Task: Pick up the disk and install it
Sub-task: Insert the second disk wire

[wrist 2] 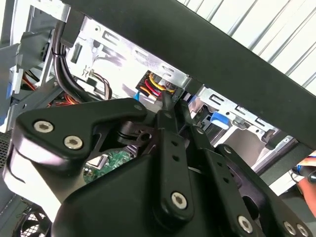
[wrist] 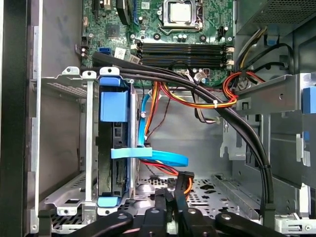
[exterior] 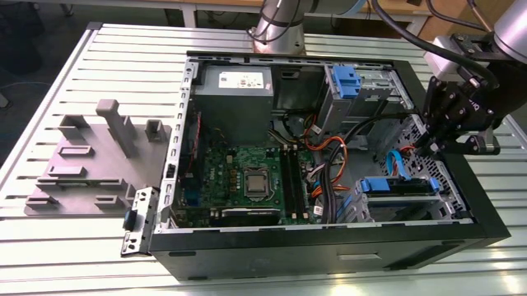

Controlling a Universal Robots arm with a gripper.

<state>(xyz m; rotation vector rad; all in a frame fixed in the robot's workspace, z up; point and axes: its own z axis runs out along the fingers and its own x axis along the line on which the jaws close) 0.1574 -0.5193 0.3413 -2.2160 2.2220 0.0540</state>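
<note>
Sitting in its metal bay is one disk (wrist: 112, 148) with blue edges. One gripper (exterior: 455, 143) hangs above the computer case (exterior: 329, 256), fingers almost together, holding nothing.

Exterior high overhead; wrist views close inside case (exterior: 485, 216)

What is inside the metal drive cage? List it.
The blue-framed disk stands edge-on between the drive cage walls, a light-blue cable beside it. Frame and cage hide its silver body and label.
</note>
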